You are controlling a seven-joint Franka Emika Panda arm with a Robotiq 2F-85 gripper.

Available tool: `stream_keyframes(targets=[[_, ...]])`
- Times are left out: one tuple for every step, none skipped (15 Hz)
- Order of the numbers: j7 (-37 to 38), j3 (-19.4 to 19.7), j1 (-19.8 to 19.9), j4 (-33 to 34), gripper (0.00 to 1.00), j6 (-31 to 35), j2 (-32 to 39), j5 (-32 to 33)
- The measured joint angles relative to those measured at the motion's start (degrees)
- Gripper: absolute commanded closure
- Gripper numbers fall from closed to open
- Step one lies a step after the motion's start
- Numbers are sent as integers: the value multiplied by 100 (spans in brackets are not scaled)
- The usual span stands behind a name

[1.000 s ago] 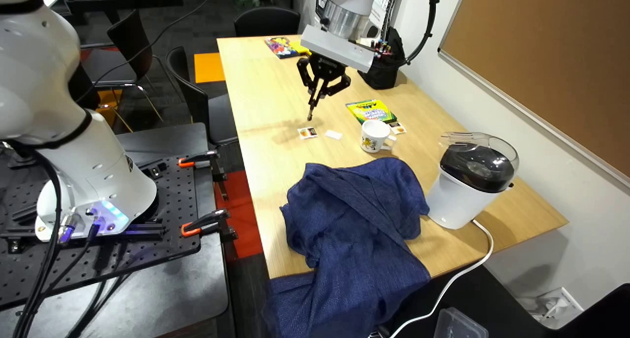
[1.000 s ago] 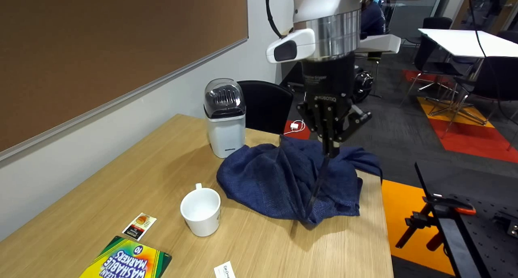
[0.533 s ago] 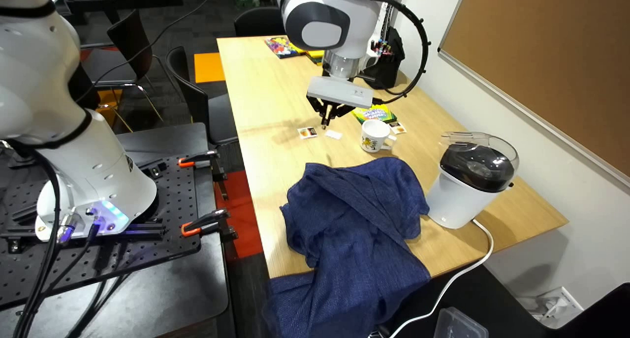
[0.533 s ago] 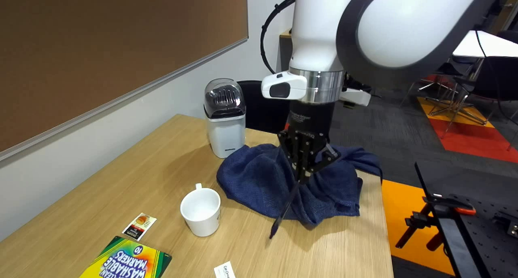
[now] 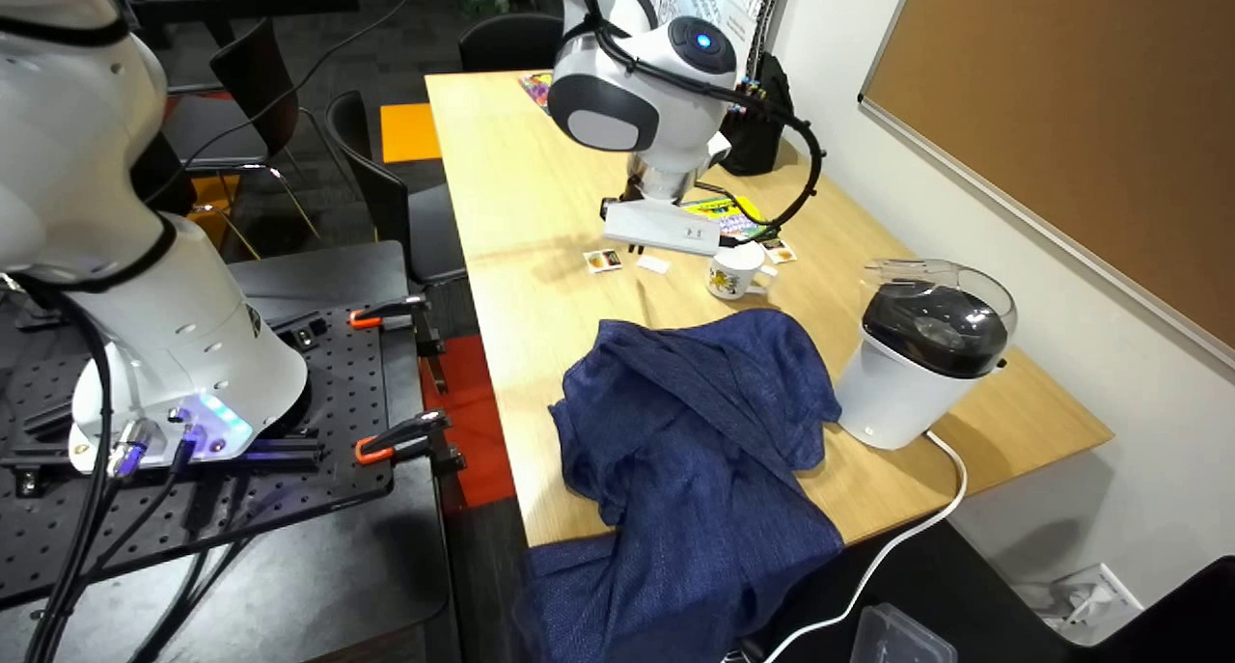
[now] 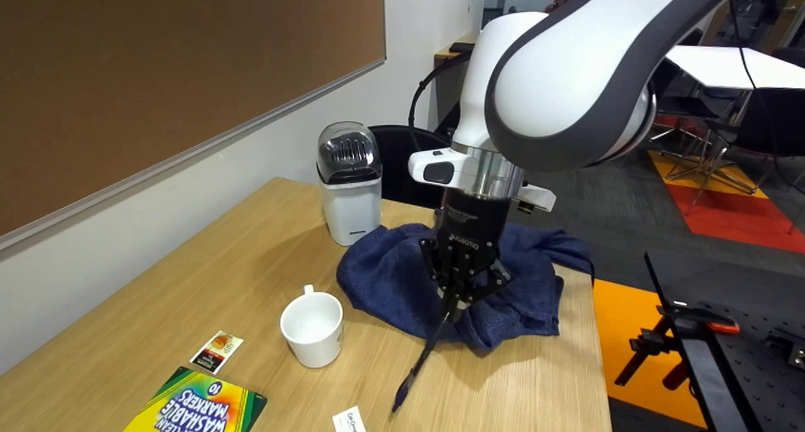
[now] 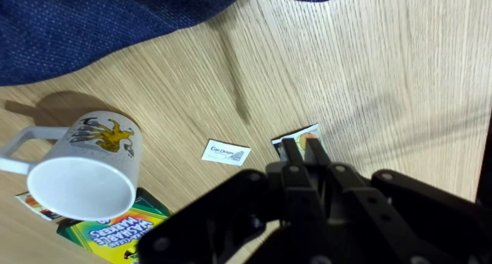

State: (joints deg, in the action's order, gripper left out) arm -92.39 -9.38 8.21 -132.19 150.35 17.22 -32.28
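- The gripper is clenched, with a thin dark stick between its fingers. The dark streak below the fingertips reads as a held stick, not a shadow.
- Nearest is the packet, flat on the table. In the wrist view it lies right behind the fingertips, which cover part of it.
- The packet's long axis appears to run crosswise to the way the fingers point, tilting up toward the right in the wrist view; in an exterior view it runs roughly across the table's width.
- The fingertips stand well above the wood; no contact with the packet shows.
- The card lies just beside the packet, apart from it, on the mug's side, slanting the opposite way in the wrist view.
- The mug stands upright beyond the card; the marker box and a second packet lie near it.
- The cloth is heaped farther along, one end hanging off the table, with the white machine just beside it.
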Motion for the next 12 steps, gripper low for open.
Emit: stream_keyframes(targets=[[-100,-13,19,0,98,0,48,-48],[-159,-17,26,0,98,6,96,-58],[-195,-20,28,-1,98,27,146,-61],[-201,-29,28,-2,98,66,200,-61],[-201,-46,28,-3,98,132,259,-66],[-201,-69,28,-4,98,218,322,-69],[-201,-96,31,-4,95,297,384,-71],[-201,-130,37,-3,66,389,449,-72],[-201,-163,44,-3,65,478,511,-72],[-200,-192,51,-3,60,564,572,-72],[-198,-217,56,-2,51,649,630,-72],[-191,-238,61,0,45,720,680,-72]])
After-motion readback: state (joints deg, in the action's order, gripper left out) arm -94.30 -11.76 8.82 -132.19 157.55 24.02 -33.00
